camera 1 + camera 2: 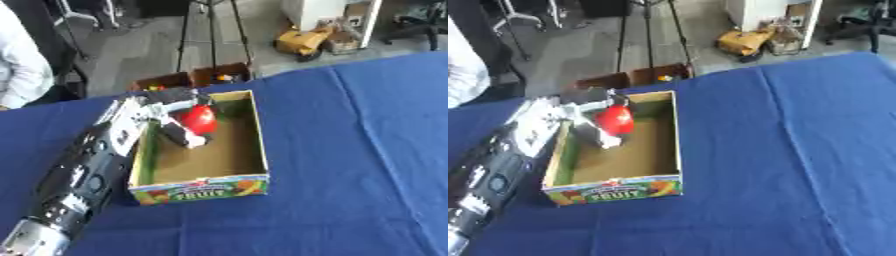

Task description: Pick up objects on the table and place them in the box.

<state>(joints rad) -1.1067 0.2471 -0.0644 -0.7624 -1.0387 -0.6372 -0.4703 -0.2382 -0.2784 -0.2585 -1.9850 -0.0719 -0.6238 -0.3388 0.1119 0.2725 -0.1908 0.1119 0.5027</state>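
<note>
1. Fruit-printed cardboard box [203, 189] sits open on the blue-covered desk [350, 165], left of centre.
2. Left robot hand [179, 129] reaches in over the box's left wall, fingers curled round a red round object [199, 119].
3. That red object hangs inside the box near its far left corner, above the brown floor.
4. Right robot hand shows in neither view.

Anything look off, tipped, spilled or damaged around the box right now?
Nothing stands out. The box sits flat on the blue table, walls intact. The left hand is inside it, holding the red object above the floor. Nothing spilled.
</note>
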